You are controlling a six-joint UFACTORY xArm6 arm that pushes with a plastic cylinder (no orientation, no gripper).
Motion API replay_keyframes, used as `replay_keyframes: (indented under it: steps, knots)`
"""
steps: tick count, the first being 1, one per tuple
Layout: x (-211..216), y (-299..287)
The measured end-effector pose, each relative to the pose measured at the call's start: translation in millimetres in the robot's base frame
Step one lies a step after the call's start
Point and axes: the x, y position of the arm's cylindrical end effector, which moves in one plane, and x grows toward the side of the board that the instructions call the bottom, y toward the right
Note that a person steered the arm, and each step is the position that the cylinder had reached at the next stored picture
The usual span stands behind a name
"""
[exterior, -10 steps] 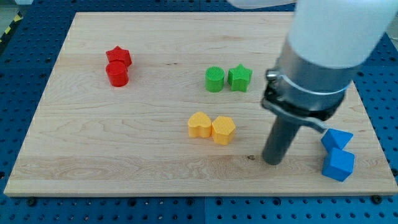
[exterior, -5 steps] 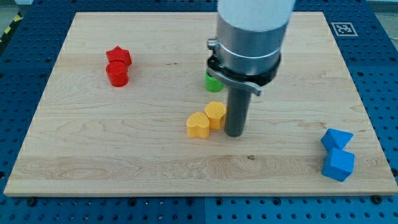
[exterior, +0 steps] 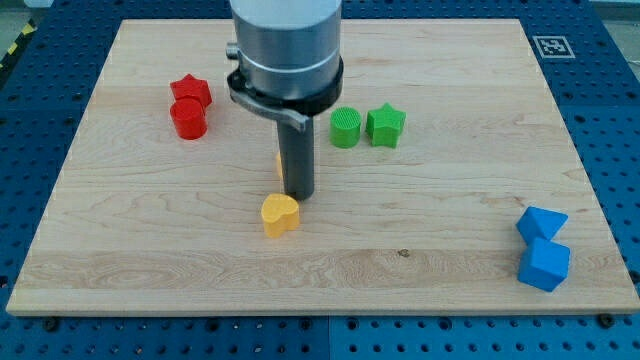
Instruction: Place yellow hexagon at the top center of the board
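My tip rests on the board left of its centre. The yellow hexagon is almost wholly hidden behind the rod; only a thin yellow sliver shows at the rod's left edge. A yellow heart lies just below and left of the tip, close to it.
A red star and a red cylinder sit together at the upper left. A green cylinder and a green star sit right of the rod. Two blue blocks lie at the lower right. The wooden board fills the view.
The rod has swept left from the lower right. It pushed the yellow hexagon up and left, and the yellow heart moved left and down, away from the hexagon.
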Motion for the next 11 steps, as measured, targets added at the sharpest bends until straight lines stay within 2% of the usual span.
replay_keyframes:
  steps: [7,8,10,11]
  knots:
    - [-67,-9]
    - [-56,-15]
    - [-129,-20]
    - [-151,-20]
